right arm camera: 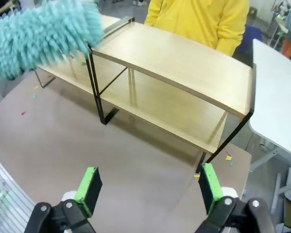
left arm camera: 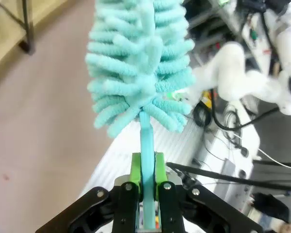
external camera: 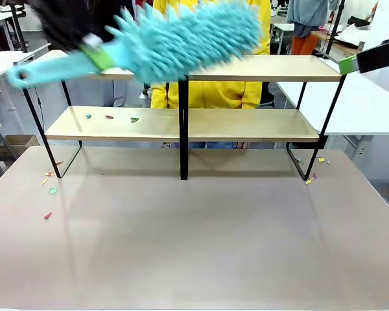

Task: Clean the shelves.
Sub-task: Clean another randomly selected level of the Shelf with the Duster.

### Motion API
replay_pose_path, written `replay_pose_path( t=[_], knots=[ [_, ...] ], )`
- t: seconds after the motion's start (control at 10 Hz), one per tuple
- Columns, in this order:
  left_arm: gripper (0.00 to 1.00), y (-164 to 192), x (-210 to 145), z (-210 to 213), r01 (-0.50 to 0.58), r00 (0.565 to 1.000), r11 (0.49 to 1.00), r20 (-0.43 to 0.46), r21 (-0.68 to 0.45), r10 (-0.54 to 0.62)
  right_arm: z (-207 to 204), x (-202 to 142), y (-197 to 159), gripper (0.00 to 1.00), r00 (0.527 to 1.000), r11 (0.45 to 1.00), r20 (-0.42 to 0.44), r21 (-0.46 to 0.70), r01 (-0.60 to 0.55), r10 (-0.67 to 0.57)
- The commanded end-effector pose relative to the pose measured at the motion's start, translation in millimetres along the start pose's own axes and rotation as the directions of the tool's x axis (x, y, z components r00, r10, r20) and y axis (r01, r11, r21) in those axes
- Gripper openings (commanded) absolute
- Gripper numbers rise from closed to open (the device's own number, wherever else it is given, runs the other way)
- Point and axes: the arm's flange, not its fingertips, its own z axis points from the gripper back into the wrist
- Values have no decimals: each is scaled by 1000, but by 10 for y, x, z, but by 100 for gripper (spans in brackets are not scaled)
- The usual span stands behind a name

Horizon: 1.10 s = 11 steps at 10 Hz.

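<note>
Left gripper point(external camera: 98, 57), in the front view, clamps the handle of a fluffy teal duster point(external camera: 188, 35) held level before the shelves point(external camera: 246, 68), probably so the head can sweep the top board; coloured scraps point(external camera: 110, 117) lie on the lower board, and more dot the table point(external camera: 194, 246). From the left wrist, the green pads point(left arm camera: 136, 170) pinch that handle. From the right wrist, the right gripper point(right arm camera: 148, 187) hangs wide and empty above the table, near the shelves' end.

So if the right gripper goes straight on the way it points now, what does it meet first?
Probably the shelves; the open right gripper points forward at a slant toward their boards, though depth is hard to judge.
</note>
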Motion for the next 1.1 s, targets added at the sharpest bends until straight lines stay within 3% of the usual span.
replay_pose_path(
  t=[0.0, 0.2, 0.4, 0.5, 0.7, 0.8, 0.9, 1.0],
  knots=[
    [12, 165, -515, 360, 71, 993, 993, 90, 99, -80, -1, 1, -10, 100, 1000, 1000, 0, 6, -1, 1],
    [12, 79, -1217, 867, 13, 965, 964, 249, 266, -82, -1, 1, -10, 100, 1000, 1000, 0, 6, -1, 1],
    [12, 78, -1964, 1273, -129, 928, 943, 372, 306, 6, -1, 1, -10, 100, 1000, 1000, 0, 6, -1, 1],
    [12, 187, -2298, 1426, -256, 893, 918, 437, 302, 105, -1, 1, -10, 100, 1000, 1000, 0, 6, -1, 1],
    [12, 494, -2920, 1631, -443, 779, 878, 563, 183, 276, -1, 1, -10, 100, 1000, 1000, 0, 6, -1, 1],
    [12, 634, -3114, 1678, -567, 657, 820, 642, 77, 395, -1, 1, -10, 100, 1000, 1000, 0, 6, -1, 1],
    [12, 354, -2823, 1638, -361, 844, 899, 498, 250, 200, -1, 1, -10, 100, 1000, 1000, 0, 6, -1, 1],
    [12, 354, -2823, 1638, -361, 844, 899, 498, 250, 200, -1, 1, -10, 100, 1000, 1000, 0, 6, -1, 1]
  ],
)
